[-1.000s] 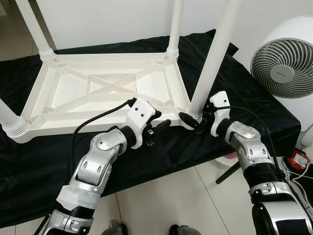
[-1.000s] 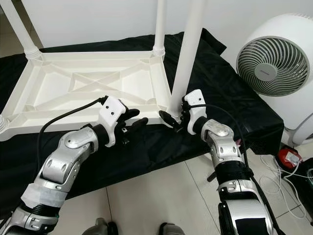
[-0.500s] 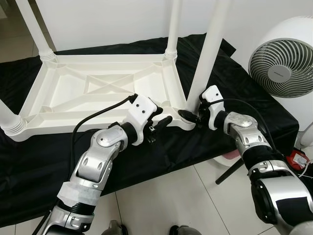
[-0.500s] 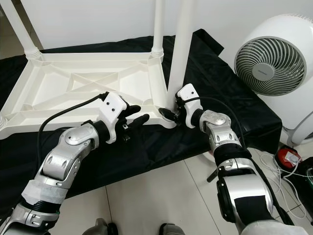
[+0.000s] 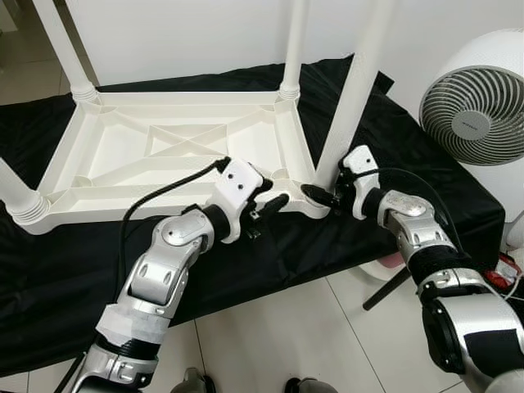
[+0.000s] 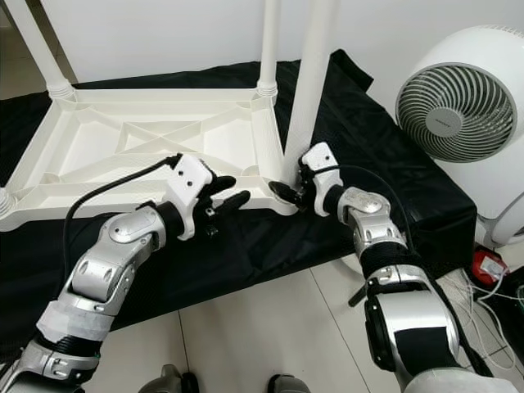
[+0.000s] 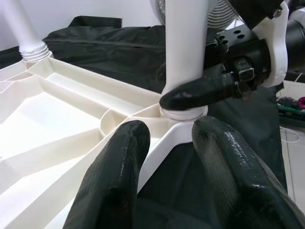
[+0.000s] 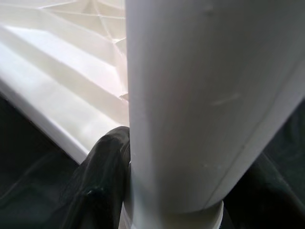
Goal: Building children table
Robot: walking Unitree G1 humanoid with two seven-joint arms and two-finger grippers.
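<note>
A white plastic table top point(image 5: 123, 195) lies upside down on a black cloth. Its near-right leg point(image 5: 352, 90) stands in the corner socket. My right gripper point(image 5: 321, 195) is shut around the base of that leg; in the right wrist view one finger point(image 8: 102, 186) presses against the leg point(image 8: 200, 95). My left gripper point(image 5: 274, 199) is open just in front of the same corner, a little to its left. In the left wrist view its fingers point(image 7: 114, 181) frame the socket and the leg point(image 7: 186, 43).
Three more legs stand upright: far right point(image 5: 293, 49), far left point(image 5: 65, 49), near left point(image 5: 16, 196). A white fan point(image 5: 475, 115) stands to the right of the black cloth point(image 5: 65, 270). Tile floor point(image 5: 278, 336) lies in front, with cables point(image 5: 508, 270) at the right.
My right gripper has drawn in closer to the table corner with the leg base, and the leg stands a little straighter. The left gripper has hardly moved.
</note>
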